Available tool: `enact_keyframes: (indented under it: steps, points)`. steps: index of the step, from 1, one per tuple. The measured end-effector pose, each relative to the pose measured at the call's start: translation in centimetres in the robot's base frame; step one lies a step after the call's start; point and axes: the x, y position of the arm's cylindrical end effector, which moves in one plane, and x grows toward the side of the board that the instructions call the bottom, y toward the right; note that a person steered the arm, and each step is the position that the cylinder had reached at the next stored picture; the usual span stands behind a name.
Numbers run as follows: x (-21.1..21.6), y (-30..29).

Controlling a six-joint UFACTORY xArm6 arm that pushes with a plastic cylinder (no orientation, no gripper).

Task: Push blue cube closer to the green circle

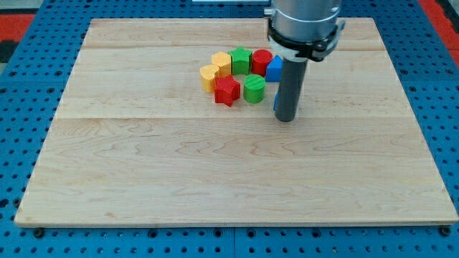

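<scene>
My tip [285, 118] rests on the wooden board [215, 172], just to the right of the block cluster. The green circle [254, 88] stands a short way left of the tip. A blue block [274, 69] sits above the green circle at the cluster's right end, partly hidden behind the rod, so its shape is unclear. A thin blue sliver [275, 102] shows at the rod's left edge; the rod hides the rest of it. The tip's contact with any block cannot be made out.
Other blocks in the cluster: a red star [227, 91] just left of the green circle, a red cylinder [261, 61], a green block [240, 59], a yellow block [221, 64] and a yellow heart-like block [209, 77]. A blue pegboard [21, 107] surrounds the board.
</scene>
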Motion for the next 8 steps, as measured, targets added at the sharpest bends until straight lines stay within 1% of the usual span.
enact_keyframes:
  steps: [2,8]
  points:
    - [0.0,3.2]
    - [-0.8,1.2]
